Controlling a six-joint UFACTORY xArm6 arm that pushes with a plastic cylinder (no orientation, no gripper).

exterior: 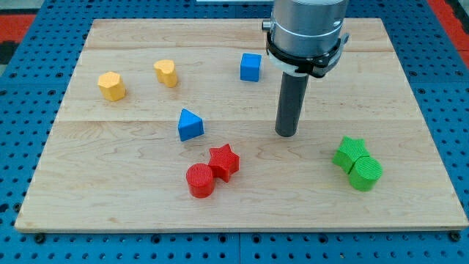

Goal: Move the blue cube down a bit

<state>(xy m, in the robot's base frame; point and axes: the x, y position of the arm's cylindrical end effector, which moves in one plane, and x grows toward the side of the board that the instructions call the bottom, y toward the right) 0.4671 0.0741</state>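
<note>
The blue cube (250, 67) sits flat on the wooden tabletop (410, 110) near the view's top, slightly right of centre. It is turned slightly askew to the board's edges; being a cube, it has no discernible long axis. Its faces are plain saturated blue, the top face lighter. My tip (286, 134) rests on the tabletop to the lower right of the cube, apart from it. No fingers exist on this rod. A blue triangular block (190, 125) lies below-left.
</note>
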